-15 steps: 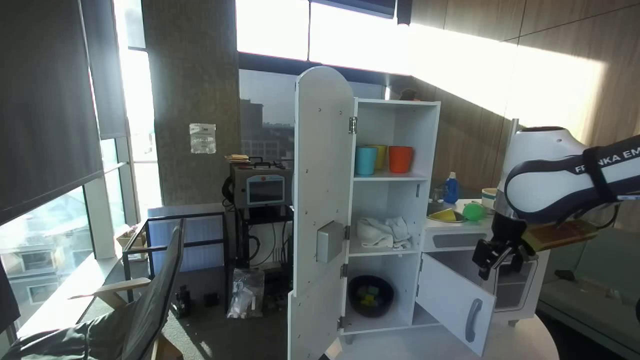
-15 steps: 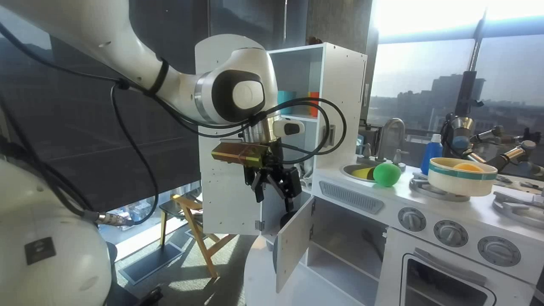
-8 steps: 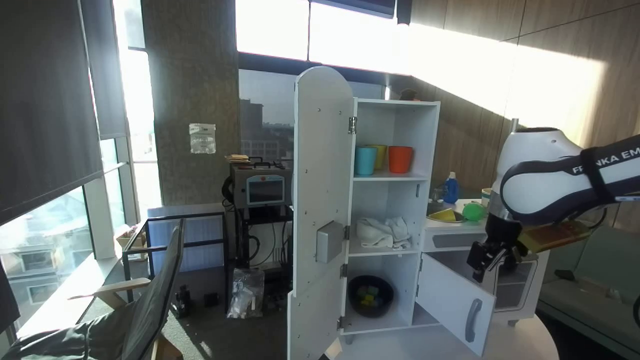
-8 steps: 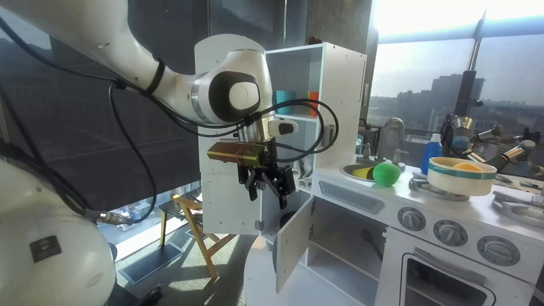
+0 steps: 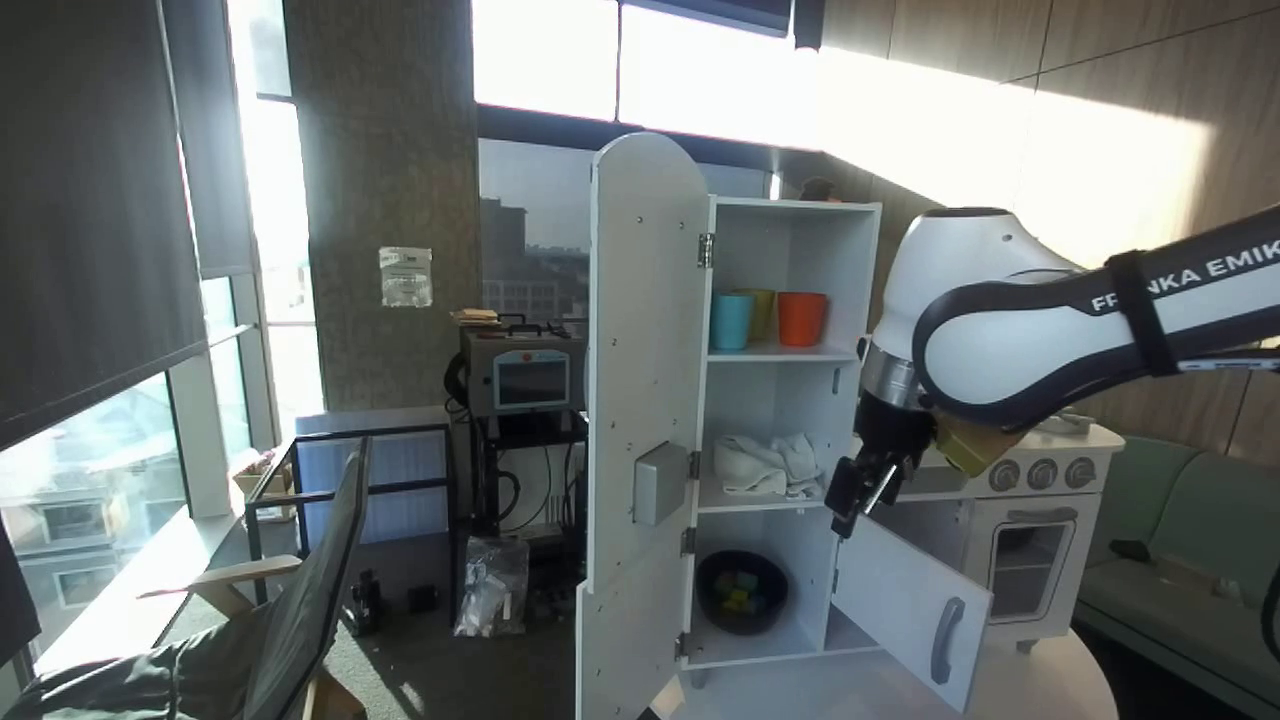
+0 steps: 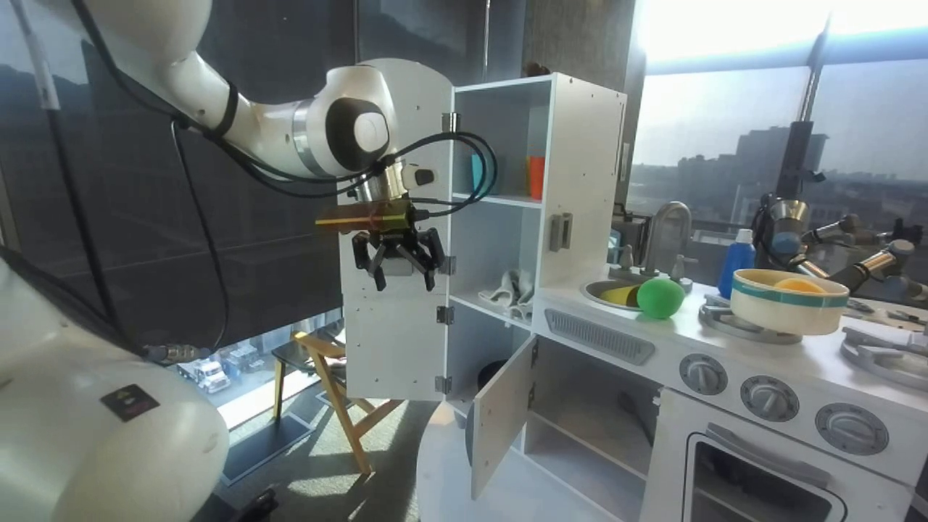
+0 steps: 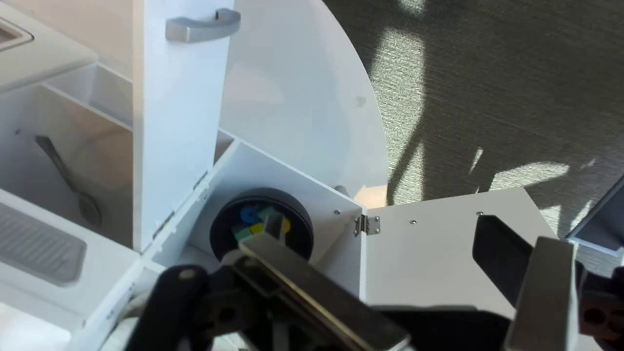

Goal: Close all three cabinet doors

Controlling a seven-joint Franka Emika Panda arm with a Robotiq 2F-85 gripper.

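Carpet [image 7: 512, 87] w/ sun patches runs past the curved rim of a round white desk [image 7: 317, 87] under the white toy cabinet [image 6: 583, 167]. All 3 doors stand open. Tall arch-topped door [image 5: 645, 330]: swung far out, free edge well away from the shelves, grey box [image 5: 655, 490] on inner face. Short lower door [image 7: 429, 263]: just below it, also out, reaching past desk rim over carpet in wrist view. Sink-side door [image 5: 905, 600]: grey handle [image 7: 207, 33], angled out over the desk.

In an exterior view, claw [image 6: 404, 283] hangs in front of the cabinet, overlapping tall door's inner face & box; depth there can't be read. Well apart from sink-side door in that view. Fingers [image 7: 546, 292] spread wide, big gap btwn. Wrist view: one finger overlaps the black bowl [image 5: 750, 622] in bottom compartment, the other the lower door.

Upper shelf [image 5: 785, 354]: blue cup [image 5: 731, 322], yellow cup [image 5: 762, 312], orange cup [image 5: 801, 320]. Mid shelf [image 5: 715, 500]: white cloth [image 5: 765, 468]. Carpet side: wood-armed chair [image 5: 315, 560] well apart from tall door, plastic bag [image 5: 495, 590] nearer, carpet strip btwn.
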